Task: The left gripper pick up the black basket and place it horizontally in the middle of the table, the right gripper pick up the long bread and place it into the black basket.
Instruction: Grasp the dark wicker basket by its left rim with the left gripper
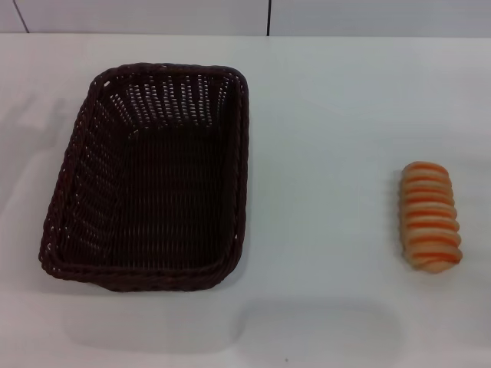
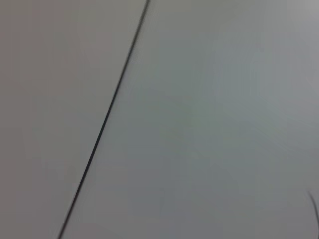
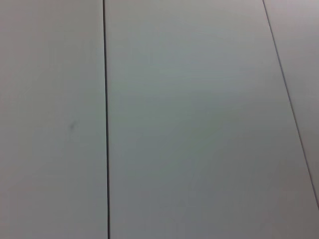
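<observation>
The black basket (image 1: 153, 180) stands on the white table (image 1: 330, 115) at the left of the head view, its long side running away from me, open side up and empty. The long bread (image 1: 430, 216), tan with orange stripes, lies on the table at the right, well apart from the basket. Neither the left gripper nor the right gripper shows in any view. Both wrist views show only pale panels with thin dark seams (image 2: 104, 119) (image 3: 105, 119).
A pale wall with dark vertical seams (image 1: 268, 17) runs along the table's far edge. Bare tabletop lies between the basket and the bread and along the front edge.
</observation>
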